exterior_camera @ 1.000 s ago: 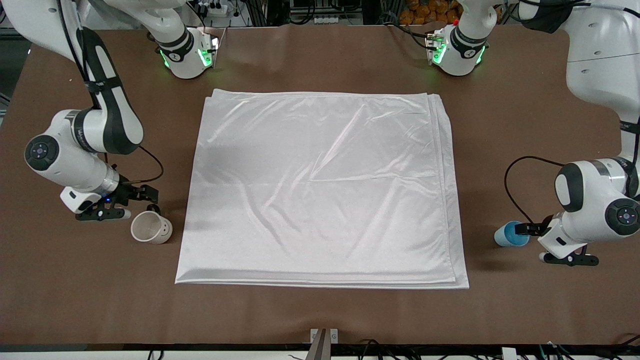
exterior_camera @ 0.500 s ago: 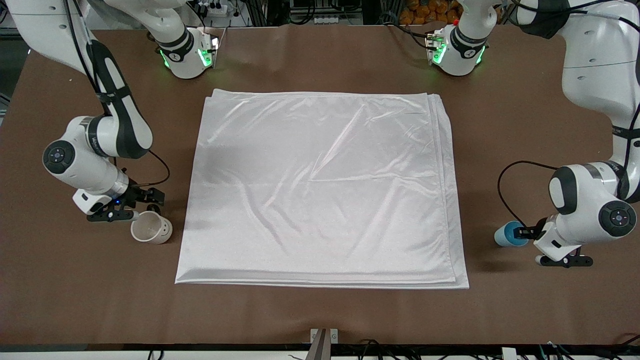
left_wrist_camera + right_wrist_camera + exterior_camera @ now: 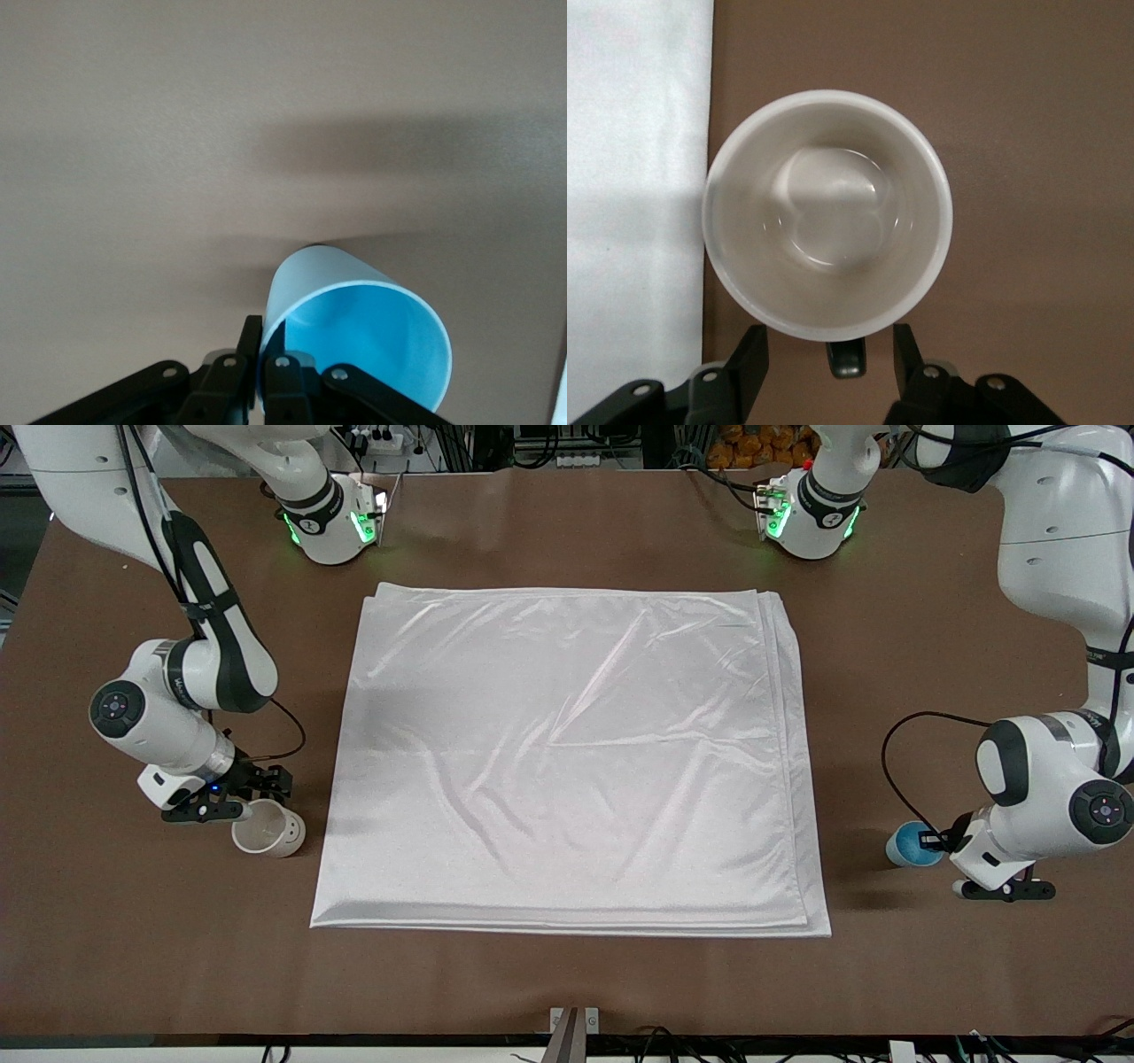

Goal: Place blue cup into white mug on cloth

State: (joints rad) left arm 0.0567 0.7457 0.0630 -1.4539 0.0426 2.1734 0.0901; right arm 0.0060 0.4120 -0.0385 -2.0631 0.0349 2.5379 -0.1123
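The blue cup (image 3: pixel 905 844) is off the cloth, toward the left arm's end of the table, and leans tilted. My left gripper (image 3: pixel 932 840) is shut on its rim. In the left wrist view one finger is inside and one outside the cup (image 3: pixel 372 336), with the gripper (image 3: pixel 263 354) at the rim. The white mug (image 3: pixel 268 828) stands upright on the table beside the cloth (image 3: pixel 567 762), toward the right arm's end. My right gripper (image 3: pixel 252 797) is open. In the right wrist view its jaws (image 3: pixel 828 350) stand either side of the black handle (image 3: pixel 847 359) of the mug (image 3: pixel 828 212).
The cloth's edge (image 3: pixel 638 177) lies right beside the mug. Bare brown table (image 3: pixel 567 983) runs along the cloth's edge nearest the front camera. Both arm bases stand at the table's edge farthest from that camera.
My right gripper has moved in toward the mug until its jaws straddle the handle. The blue cup has shifted slightly and tipped in my left gripper.
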